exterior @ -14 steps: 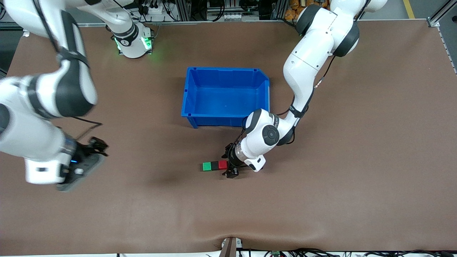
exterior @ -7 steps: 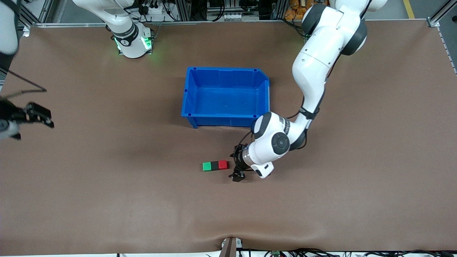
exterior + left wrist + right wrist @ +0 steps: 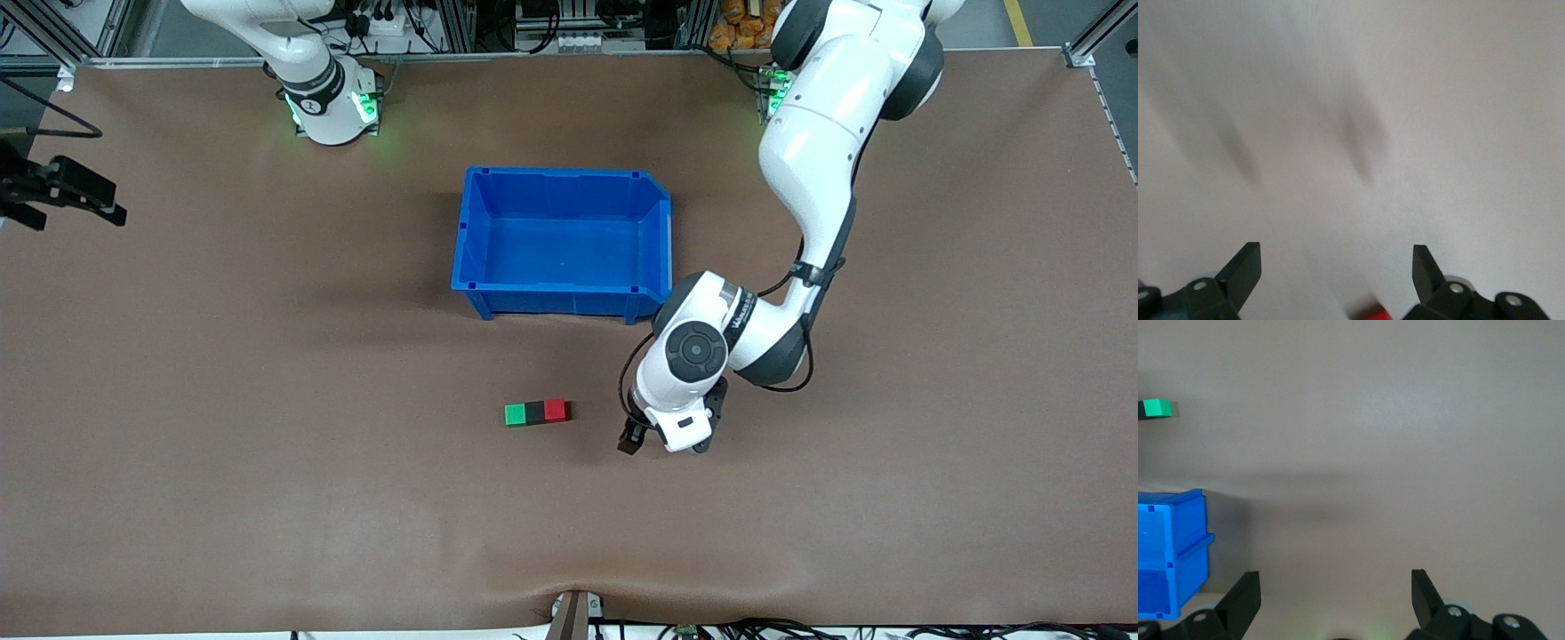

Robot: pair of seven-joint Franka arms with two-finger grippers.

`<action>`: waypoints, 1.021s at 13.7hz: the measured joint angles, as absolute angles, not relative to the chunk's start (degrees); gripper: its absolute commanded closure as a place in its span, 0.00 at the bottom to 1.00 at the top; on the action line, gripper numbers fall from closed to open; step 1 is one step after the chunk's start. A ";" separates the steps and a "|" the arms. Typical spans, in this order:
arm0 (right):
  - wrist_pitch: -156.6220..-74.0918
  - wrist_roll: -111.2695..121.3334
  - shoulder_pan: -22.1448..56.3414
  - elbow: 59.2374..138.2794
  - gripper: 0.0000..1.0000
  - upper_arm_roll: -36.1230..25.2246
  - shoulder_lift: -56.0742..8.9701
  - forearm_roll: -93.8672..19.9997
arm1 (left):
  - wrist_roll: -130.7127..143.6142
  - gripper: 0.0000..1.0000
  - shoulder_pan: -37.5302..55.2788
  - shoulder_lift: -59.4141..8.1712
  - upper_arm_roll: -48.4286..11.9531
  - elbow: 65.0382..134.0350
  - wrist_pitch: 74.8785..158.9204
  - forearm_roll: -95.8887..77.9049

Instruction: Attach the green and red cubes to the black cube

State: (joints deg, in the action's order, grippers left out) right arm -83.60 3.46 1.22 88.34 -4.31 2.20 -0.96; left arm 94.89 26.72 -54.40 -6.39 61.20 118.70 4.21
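Already we read green (image 3: 515,415), black (image 3: 534,412), red (image 3: 556,411) touching in a row, seemingly attached; left hand (image 3: 637,439) spread empty beside them, right hand (image 3: 71,191) spread, waiting at the surface (image 3: 267,498) edge.

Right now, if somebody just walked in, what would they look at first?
Probably the big blue plastic bin in the middle of the brown table. Nearer the front camera lies a little row of cubes touching side by side: bright green cube, matte black cube, bright red cube. The open left gripper hovers beside the red one; the right gripper waits, open, at the table's edge.

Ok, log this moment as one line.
cubes: green | black | red joined | left claw open, beside | right claw open
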 measured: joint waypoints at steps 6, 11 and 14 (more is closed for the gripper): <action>-83.46 2.35 1.20 88.91 0.00 -4.38 2.58 -0.96 | 69.16 0.00 18.08 -47.98 -5.67 61.22 107.61 6.03; -83.45 2.33 1.19 89.10 0.00 -4.39 2.58 -0.95 | 46.25 0.00 9.13 -43.67 -5.62 61.28 103.13 6.06; -83.51 2.33 1.19 89.10 0.00 -4.37 2.58 -0.96 | 34.45 0.00 4.61 -41.68 -5.65 61.32 102.98 6.07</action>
